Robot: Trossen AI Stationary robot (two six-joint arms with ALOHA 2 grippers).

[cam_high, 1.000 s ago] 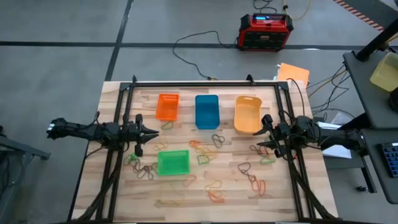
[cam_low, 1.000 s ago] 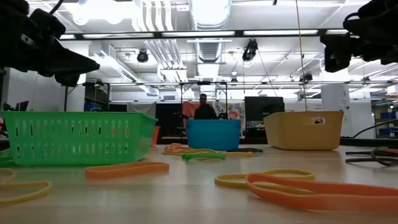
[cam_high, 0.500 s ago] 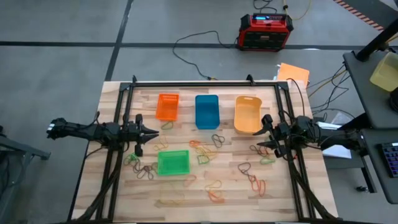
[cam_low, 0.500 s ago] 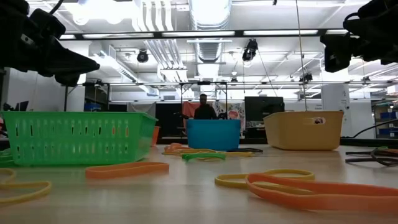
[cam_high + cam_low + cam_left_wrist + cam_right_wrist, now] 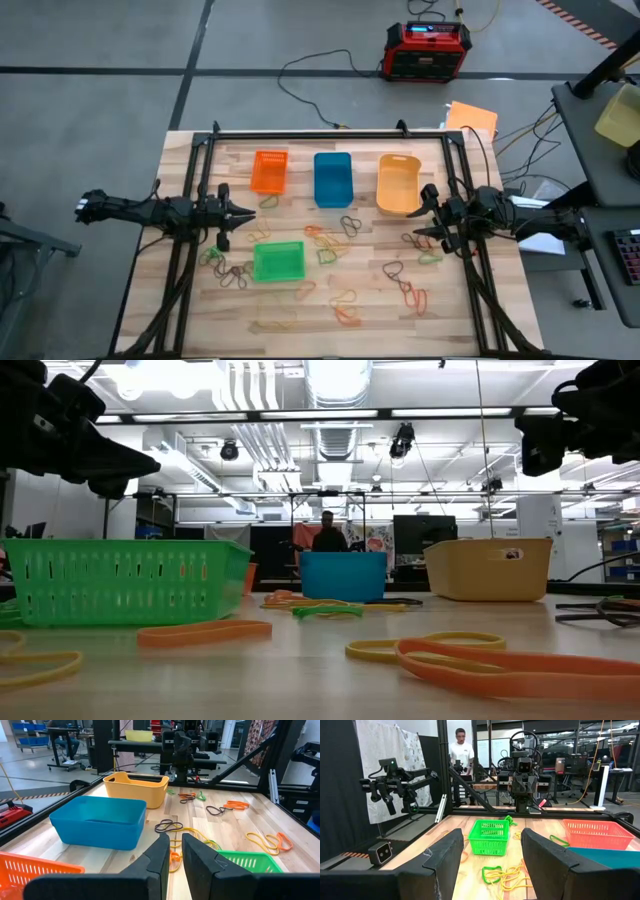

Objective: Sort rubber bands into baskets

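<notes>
I see 4 baskets on the table (image 5: 180,180): orange basket (image 5: 269,171), blue basket (image 5: 332,179) and yellow-orange basket (image 5: 398,183) in a row at the far side, green basket (image 5: 277,261) nearer the front. Blue and yellow-orange interiors look bare from the left wrist view — the others I can't tell. Rubber bands (image 5: 335,240) all loose on the wood, btwn and in front of the baskets. Left gripper (image 5: 244,212) hovers beside the orange basket, fingers nearly pressed together, pinching nothing. Right gripper (image 5: 424,213) by the yellow-orange basket — fingers spread.
</notes>
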